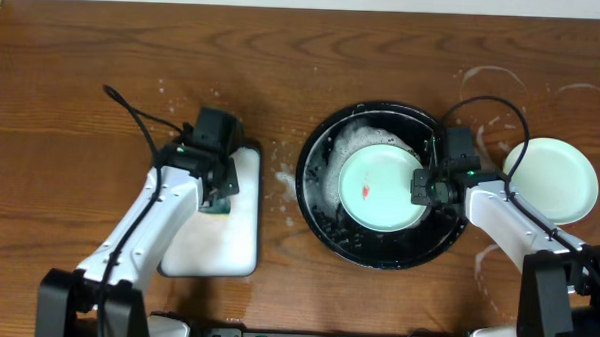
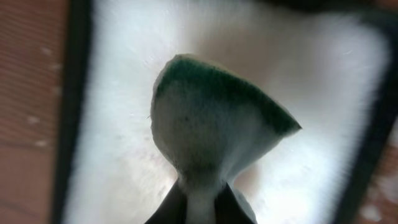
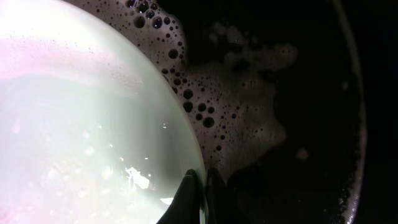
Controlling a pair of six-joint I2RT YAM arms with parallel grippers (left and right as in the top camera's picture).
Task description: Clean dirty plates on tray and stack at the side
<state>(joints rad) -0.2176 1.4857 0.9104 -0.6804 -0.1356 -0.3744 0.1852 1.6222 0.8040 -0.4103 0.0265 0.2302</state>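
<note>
Two mint plates: the right gripper (image 1: 420, 187) pinches the smeared plate (image 1: 379, 186) by its rim, second plate (image 1: 552, 180) behind those jaws; left gripper (image 2: 199, 196) squeezes one blurred sponge (image 2: 211, 118).

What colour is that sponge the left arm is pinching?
White, with a dark green scrubbing layer on top. The sponge shows best in the left wrist view.

A white sponge tray (image 1: 217, 241) lies on the wooden table (image 1: 62, 100) left of centre, near the near edge. A green-faced sponge (image 2: 211, 118) sits above its far end, pinched narrow at one end. Suds flecks (image 1: 285, 175) dot the wood just right of the tray, and pale water rings (image 1: 488, 80) mark the far right corner.
</note>
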